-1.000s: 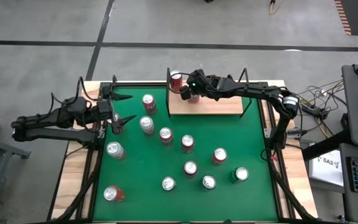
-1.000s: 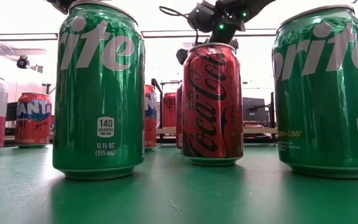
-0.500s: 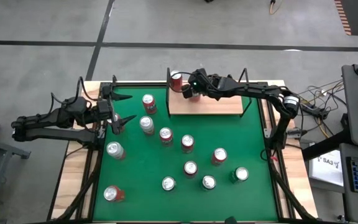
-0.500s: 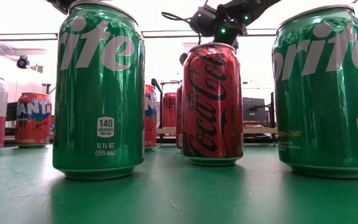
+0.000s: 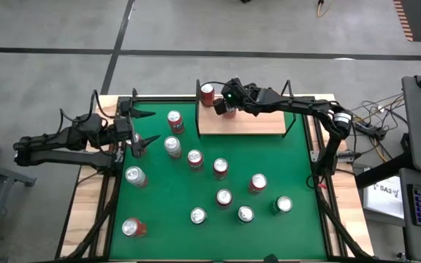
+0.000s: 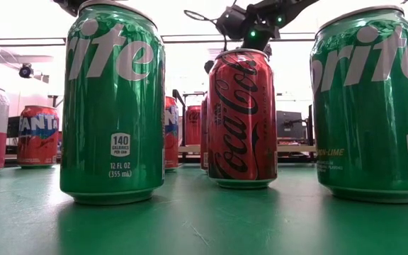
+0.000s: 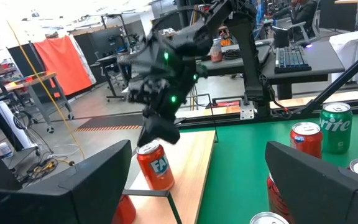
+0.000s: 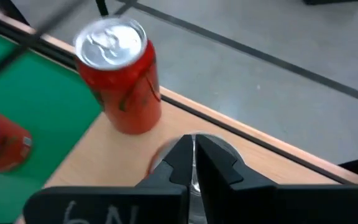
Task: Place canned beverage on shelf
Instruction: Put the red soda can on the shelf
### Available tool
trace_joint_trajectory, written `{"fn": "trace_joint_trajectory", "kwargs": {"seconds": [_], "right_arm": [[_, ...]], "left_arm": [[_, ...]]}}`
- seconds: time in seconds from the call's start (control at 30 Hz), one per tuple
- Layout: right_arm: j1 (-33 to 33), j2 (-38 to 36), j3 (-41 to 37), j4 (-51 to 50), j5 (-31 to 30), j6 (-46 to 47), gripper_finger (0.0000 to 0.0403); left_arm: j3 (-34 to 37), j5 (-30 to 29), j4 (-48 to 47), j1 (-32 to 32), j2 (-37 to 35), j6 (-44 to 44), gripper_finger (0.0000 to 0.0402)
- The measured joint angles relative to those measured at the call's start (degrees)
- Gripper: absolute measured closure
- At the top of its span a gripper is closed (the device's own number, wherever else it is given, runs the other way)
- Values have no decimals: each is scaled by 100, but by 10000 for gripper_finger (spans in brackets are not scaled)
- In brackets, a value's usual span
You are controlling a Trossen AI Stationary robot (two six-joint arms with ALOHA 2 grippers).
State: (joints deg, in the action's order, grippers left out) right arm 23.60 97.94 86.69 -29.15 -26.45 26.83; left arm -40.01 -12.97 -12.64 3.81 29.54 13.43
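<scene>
Right tool (image 5: 224,107): arm stretched from the worktop's three o'clock edge toward twelve o'clock, wrist bent down over the shelf (image 5: 258,124); fingers (image 8: 191,163) pressed together, nothing between them, tips just above a silver can top.

Orange Fanta can (image 7: 154,165): upright on the shelf's light wood, directly beneath the right tool.

Red can (image 5: 207,92): upright at the shelf's far corner, beside the Fanta can.

Left tool (image 5: 143,128): arm lying level along the nine o'clock edge, fingers spread wide and empty, pointing across the green worktop (image 5: 298,168).
</scene>
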Motion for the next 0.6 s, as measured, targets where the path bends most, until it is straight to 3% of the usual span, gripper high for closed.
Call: {"fn": "trace_joint_trajectory", "kwargs": {"seconds": [0.37,0.6], "right_arm": [[-210,-226,112,-933,1420,564,390],[-177,-139,62,-1518,1155,811,390]], "left_arm": [[2,0,-106,-2,0,-44,48],[4,-2,-96,-1,88,-64,48]]}}
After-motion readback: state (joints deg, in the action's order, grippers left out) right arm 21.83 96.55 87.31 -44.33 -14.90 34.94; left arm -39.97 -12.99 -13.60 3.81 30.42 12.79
